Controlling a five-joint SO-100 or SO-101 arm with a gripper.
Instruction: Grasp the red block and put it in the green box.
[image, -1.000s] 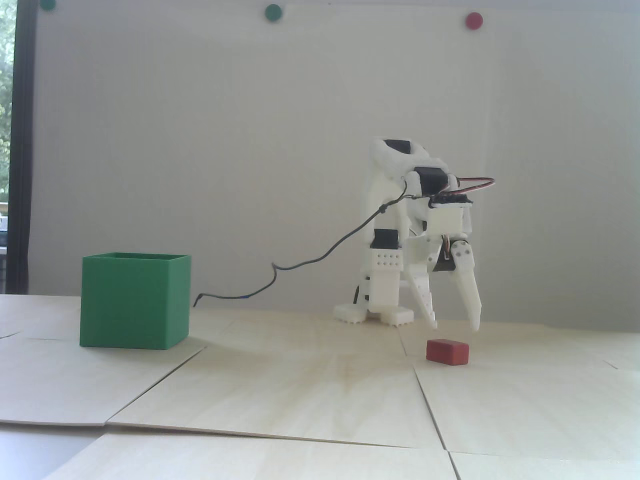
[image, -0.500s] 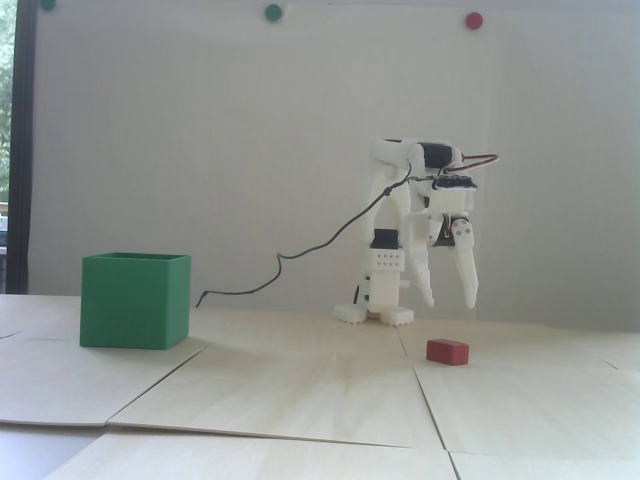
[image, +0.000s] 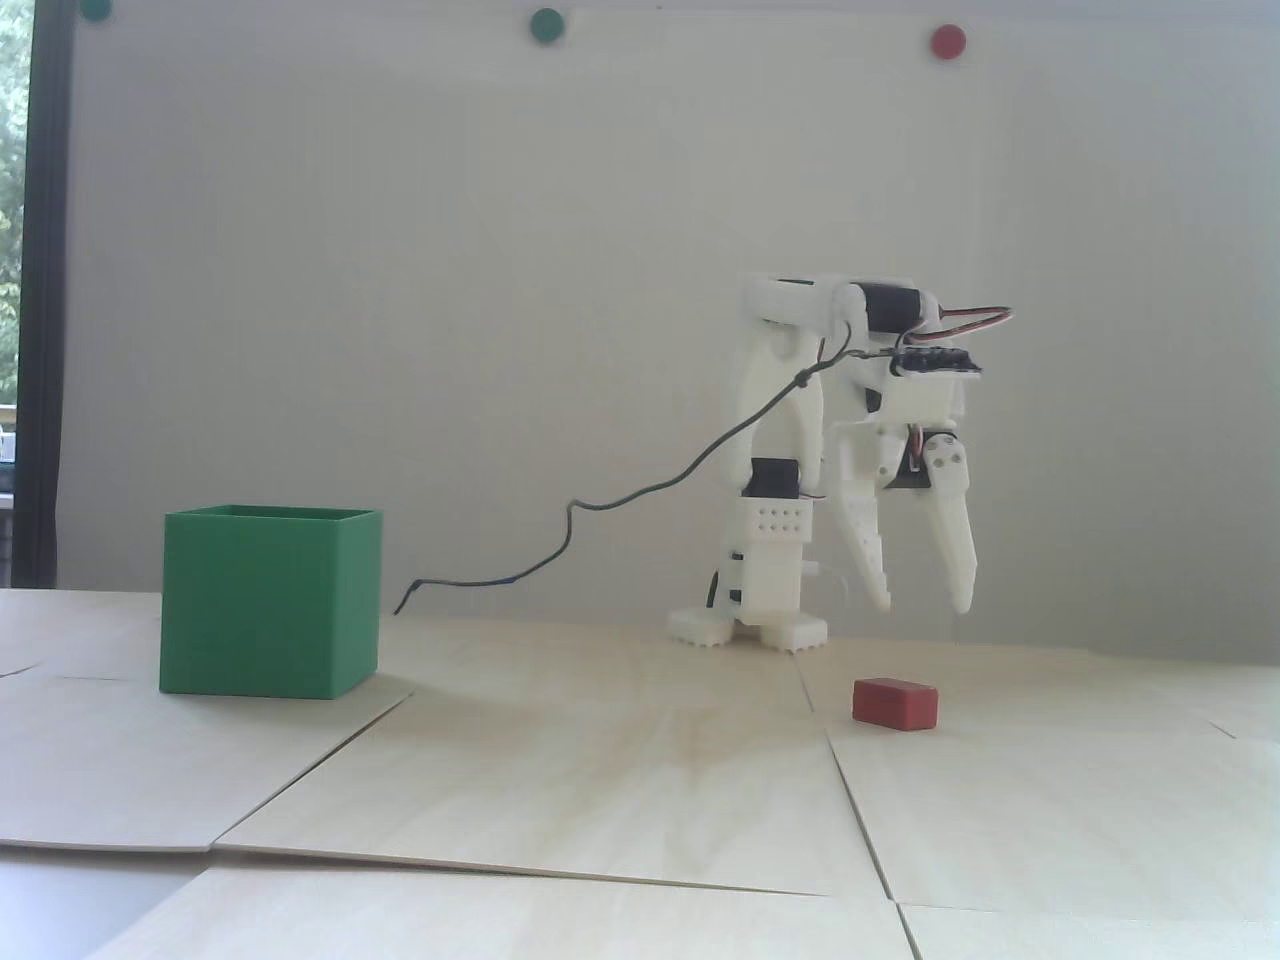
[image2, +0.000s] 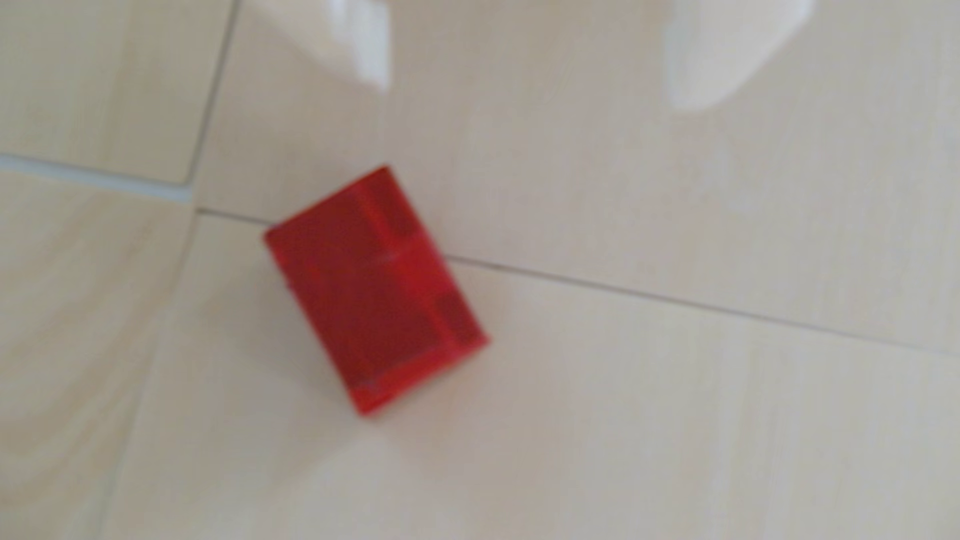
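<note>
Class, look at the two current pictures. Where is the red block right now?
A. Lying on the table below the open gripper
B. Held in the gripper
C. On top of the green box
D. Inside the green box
A: the red block lies on the table, while the gripper hangs open above it, empty, far from the green box.

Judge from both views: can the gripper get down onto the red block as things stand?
Probably yes. The gripper hangs open above the red block, which lies alone on the bare wooden table; nothing sits between them. The block lies off-centre from the fingertips.
</note>
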